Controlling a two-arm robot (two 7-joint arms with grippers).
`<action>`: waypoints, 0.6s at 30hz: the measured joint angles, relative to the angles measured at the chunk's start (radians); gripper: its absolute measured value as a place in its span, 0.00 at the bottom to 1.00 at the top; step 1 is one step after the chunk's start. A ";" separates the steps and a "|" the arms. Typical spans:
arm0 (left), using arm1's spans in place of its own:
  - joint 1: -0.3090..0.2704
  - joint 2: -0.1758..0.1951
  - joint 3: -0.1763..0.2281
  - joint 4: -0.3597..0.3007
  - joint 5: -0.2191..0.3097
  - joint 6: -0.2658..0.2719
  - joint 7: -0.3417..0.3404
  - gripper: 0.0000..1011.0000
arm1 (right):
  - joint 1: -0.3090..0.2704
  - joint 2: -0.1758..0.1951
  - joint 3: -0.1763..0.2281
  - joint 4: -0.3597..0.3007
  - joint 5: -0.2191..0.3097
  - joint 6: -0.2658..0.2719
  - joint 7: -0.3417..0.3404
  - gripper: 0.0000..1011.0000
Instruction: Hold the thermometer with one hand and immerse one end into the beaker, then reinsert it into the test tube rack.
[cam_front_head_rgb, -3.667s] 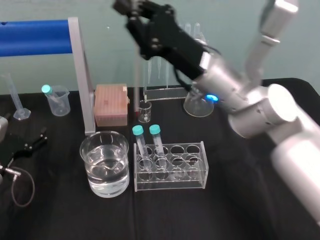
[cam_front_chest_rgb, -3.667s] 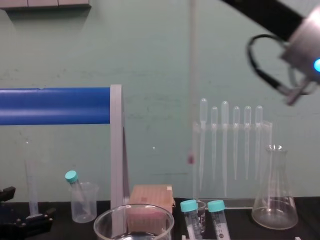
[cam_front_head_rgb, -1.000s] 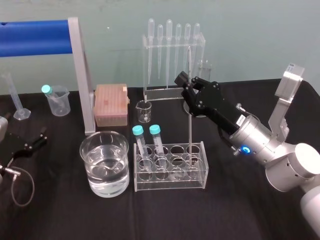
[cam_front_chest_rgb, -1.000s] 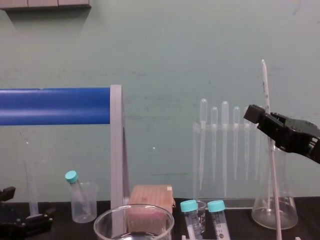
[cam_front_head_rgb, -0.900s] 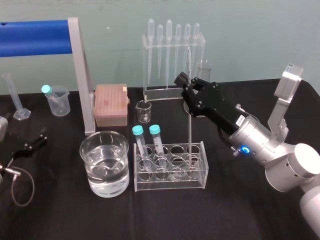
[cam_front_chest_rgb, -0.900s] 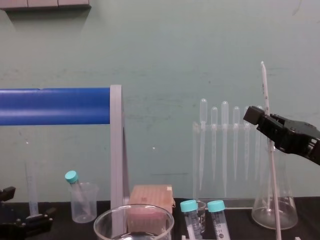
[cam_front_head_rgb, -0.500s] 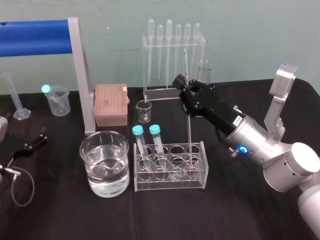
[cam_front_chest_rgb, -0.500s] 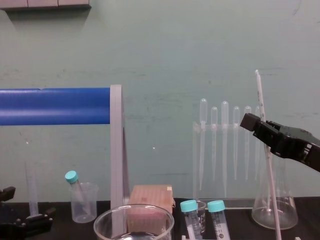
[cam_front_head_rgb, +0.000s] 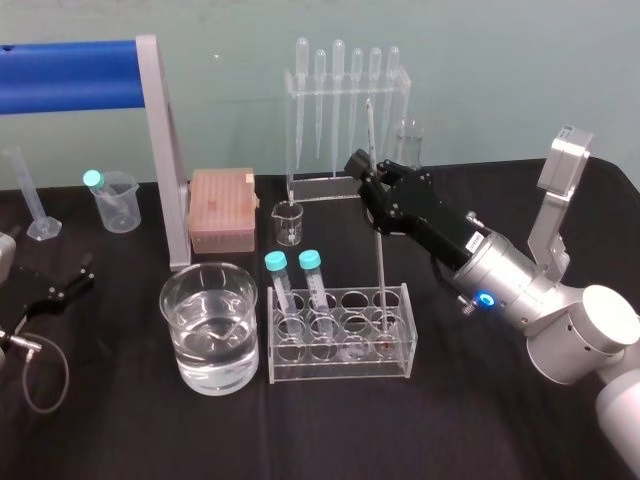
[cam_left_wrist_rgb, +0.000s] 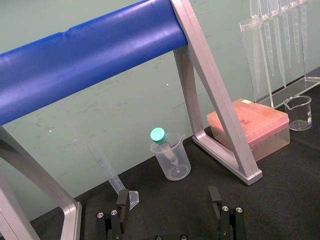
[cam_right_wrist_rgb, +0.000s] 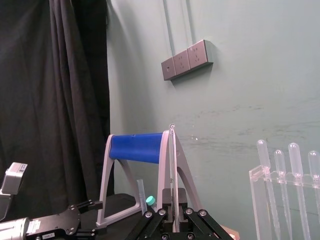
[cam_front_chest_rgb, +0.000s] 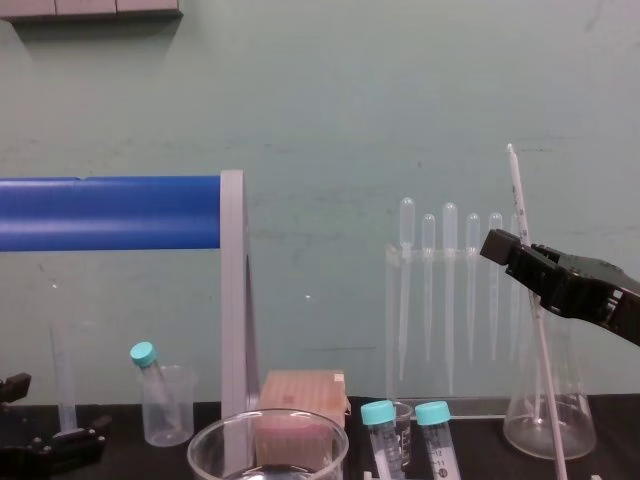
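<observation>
Lowered from its high carry, long clear glass thermometer (cam_front_head_rgb: 379, 265) now leans slightly, red tip in a right-end well of clear plastic test tube rack (cam_front_head_rgb: 340, 368), centre frame. Black right gripper (cam_front_head_rgb: 371, 192) clamps its stem. Wide water-filled glass beaker (cam_front_head_rgb: 178, 300) lower left. Left gripper (cam_left_wrist_rgb: 168, 202) parked, fingers wide. Only release seems left.

Upright thermometer (cam_right_wrist_rgb: 173, 175) in the right pincer (cam_right_wrist_rgb: 173, 216), blue bar (cam_right_wrist_rgb: 136, 146) behind.

A pale green wall (cam_front_chest_rgb: 320, 100) with grey sockets (cam_right_wrist_rgb: 187, 60) stands behind the black-covered table (cam_front_head_rgb: 150, 430), beside a dark curtain (cam_right_wrist_rgb: 50, 100).
</observation>
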 joint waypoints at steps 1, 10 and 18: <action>0.000 0.000 0.000 0.000 0.000 0.000 0.000 1.00 | 0.000 0.000 0.000 0.000 0.000 0.000 0.000 0.05; 0.000 0.000 0.000 0.000 0.000 0.000 0.000 1.00 | 0.000 0.000 0.000 0.000 -0.001 -0.001 0.001 0.06; 0.000 0.000 0.000 0.000 0.000 0.000 0.000 1.00 | 0.000 0.000 0.000 0.000 -0.002 0.000 0.002 0.28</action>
